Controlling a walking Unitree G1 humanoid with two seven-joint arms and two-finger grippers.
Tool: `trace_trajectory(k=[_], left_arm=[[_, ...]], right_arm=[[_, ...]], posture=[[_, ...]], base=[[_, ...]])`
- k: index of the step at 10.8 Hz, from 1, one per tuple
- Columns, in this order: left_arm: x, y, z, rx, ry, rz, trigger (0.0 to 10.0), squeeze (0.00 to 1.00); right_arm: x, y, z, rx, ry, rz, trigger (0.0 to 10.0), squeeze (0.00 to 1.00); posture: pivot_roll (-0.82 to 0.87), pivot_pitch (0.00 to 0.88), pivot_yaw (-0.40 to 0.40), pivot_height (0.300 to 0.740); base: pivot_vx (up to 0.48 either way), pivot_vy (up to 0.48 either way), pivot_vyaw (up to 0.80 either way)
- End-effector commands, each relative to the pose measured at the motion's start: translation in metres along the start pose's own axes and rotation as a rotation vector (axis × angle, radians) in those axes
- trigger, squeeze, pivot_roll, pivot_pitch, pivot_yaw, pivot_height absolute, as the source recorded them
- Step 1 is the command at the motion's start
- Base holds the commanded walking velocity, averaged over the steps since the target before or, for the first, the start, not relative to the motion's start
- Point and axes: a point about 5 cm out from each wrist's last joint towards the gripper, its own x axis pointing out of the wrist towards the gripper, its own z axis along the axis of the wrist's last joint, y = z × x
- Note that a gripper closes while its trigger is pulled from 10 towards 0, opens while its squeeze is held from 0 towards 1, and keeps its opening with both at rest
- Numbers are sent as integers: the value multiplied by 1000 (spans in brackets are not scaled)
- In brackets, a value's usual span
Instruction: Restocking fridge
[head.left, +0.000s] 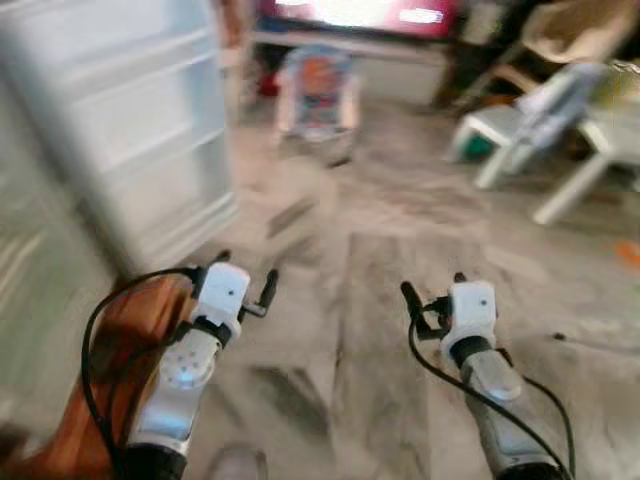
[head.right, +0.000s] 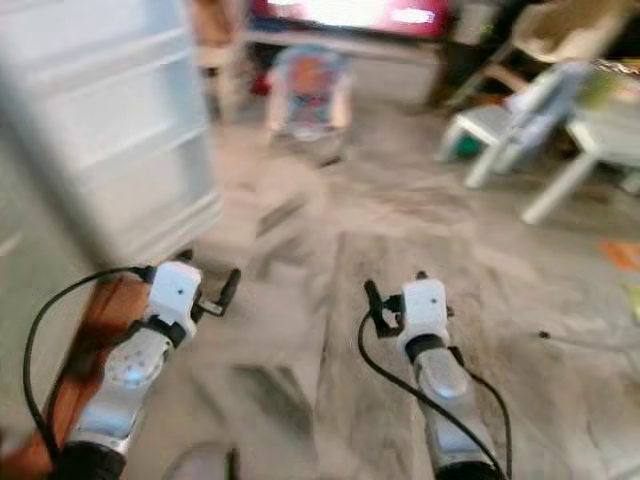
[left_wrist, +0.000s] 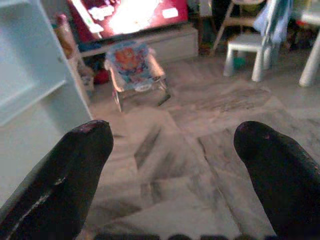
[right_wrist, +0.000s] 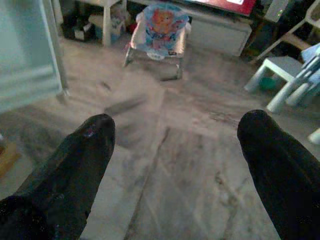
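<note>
The white fridge door (head.left: 130, 120) with its shelf racks stands open at my left, blurred by camera motion. My left gripper (head.left: 248, 272) is held well above the marble floor, just right of the door's lower edge. It is open, with nothing between its fingers (left_wrist: 75, 165). My right gripper (head.left: 433, 285) hangs level with it over bare floor. It is open too and holds nothing between its fingertips (right_wrist: 85, 150). No food item can be made out.
A baby bouncer (head.left: 318, 85) sits on the floor ahead, in front of a lit TV (head.left: 360, 12) on a low stand. White plastic chairs (head.left: 520, 130) stand at the right. Something brown and wooden (head.left: 130, 330) lies by my left arm.
</note>
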Motion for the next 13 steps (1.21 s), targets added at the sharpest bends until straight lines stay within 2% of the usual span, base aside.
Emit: trace_trajectory(k=[1, 6, 7, 9, 12, 13], left_arm=[[3, -8, 6, -9, -19, -12, 10000, 0], [3, -15, 4, -39, -10, -12, 10000, 0], [-7, -10, -8, -60, 33, 13, 10000, 0], [-11, -1, -13, -91, 55, 61, 10000, 0], [-3, 6, -3, -146, 11, 101, 10000, 0], [1, 6, 6, -200, -21, 120, 10000, 0]], right_arm=[[-3, -12, -1, -23, 10, -33, 10000, 0], [-1, -14, 2, -29, -10, -45, 10000, 0], [-1, -15, 2, -21, -14, -67, 10000, 0], [-1, -14, 3, -19, -20, -69, 10000, 0], [5, -15, 13, -18, -64, -90, 10000, 0], [7, -15, 21, -7, -102, -90, 10000, 0]], posture=[[114, 82, -105, 740], [83, 81, -102, 740], [77, 80, -95, 740], [79, 78, -94, 740], [82, 70, -99, 740], [81, 71, -100, 740]], base=[[461, 0, -800], [467, 0, -800], [469, 0, -800], [480, 0, -800], [480, 0, -800], [480, 0, -800]])
